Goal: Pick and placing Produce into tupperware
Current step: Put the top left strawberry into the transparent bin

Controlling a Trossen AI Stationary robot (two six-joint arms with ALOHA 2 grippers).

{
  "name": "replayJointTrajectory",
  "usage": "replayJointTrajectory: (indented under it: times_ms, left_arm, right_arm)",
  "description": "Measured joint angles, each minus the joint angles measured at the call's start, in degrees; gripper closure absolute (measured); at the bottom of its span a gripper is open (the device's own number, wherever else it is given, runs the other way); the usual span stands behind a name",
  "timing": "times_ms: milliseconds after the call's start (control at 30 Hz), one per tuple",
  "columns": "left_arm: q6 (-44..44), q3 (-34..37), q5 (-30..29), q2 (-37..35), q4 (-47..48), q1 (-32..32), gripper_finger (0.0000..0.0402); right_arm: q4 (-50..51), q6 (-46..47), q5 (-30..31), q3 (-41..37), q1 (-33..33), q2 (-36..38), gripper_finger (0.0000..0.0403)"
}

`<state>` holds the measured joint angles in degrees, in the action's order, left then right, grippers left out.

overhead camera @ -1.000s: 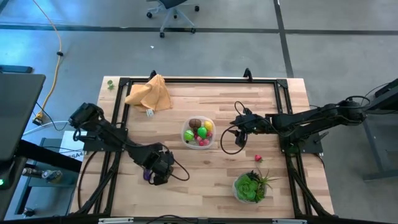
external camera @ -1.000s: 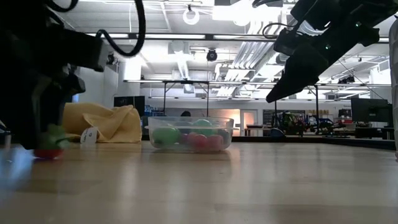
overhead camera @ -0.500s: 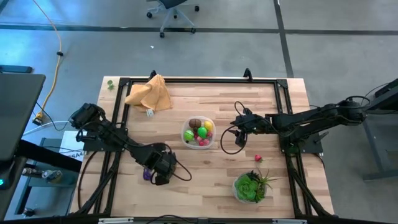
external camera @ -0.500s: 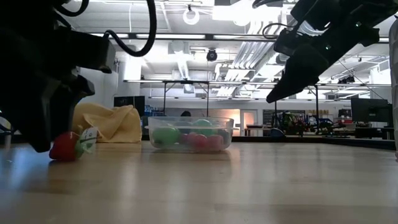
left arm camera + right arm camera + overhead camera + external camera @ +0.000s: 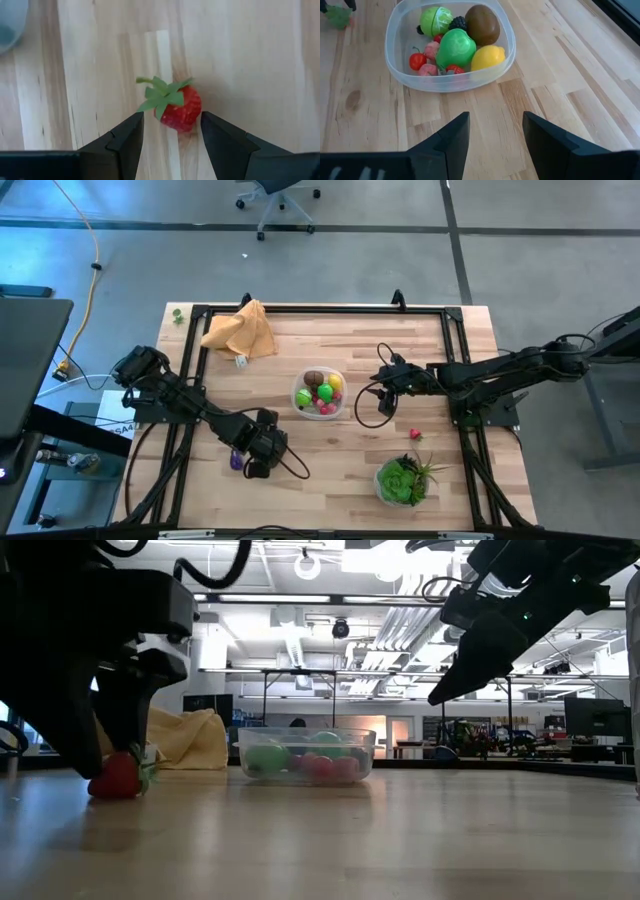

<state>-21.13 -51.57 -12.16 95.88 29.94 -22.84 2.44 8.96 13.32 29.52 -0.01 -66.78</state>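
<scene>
I see the left hand (image 5: 171, 131) down on the tabletop (image 5: 330, 450), well away from the tupperware (image 5: 319, 393), its fingers parted around a red strawberry (image 5: 181, 106) without clamping it. The right hand (image 5: 492, 132) hangs open just beside the tupperware, holding nothing; a green pear, a small cabbage, a kiwi, a lemon and berries lie inside.

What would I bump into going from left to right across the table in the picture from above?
Cloth → left end effector → tupperware → right end effector → plant.
</scene>
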Motion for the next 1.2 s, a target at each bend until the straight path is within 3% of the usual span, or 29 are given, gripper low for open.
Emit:
replayJointTrajectory:
  times_ms: [767,1200]
  left_arm:
    - [-0.08,-0.02,1.25,1.90,-2.66,0.01,0.0215]
    - [6.30,0.00,0.95,3.04,-4.75,0.01,0.0215]
  right_arm:
    - [-0.05,0.01,-0.01,0.00,0.01,0.00,0.0227]
    - [-0.04,0.00,0.00,0.00,0.00,0.00,0.0227]
